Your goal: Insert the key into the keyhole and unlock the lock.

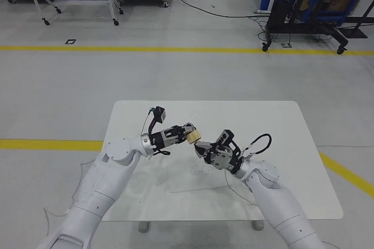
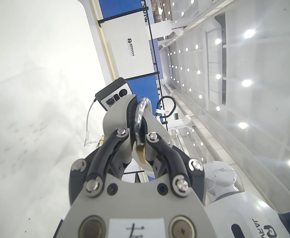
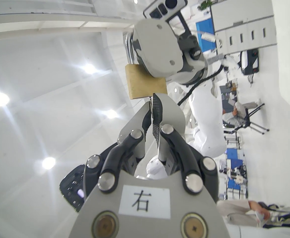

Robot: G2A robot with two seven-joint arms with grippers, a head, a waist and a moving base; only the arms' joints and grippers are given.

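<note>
With the lock (image 3: 145,82) pinched in left jaws, the key (image 3: 150,103), pinched in right jaws, should be pushed straight, then turned.

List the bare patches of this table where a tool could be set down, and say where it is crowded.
Bare: on the table, the strip beyond the padlock and both far corners. Crowded: the middle, where the left end effector holds it before the right end effector; the arms cover the near side.
</note>
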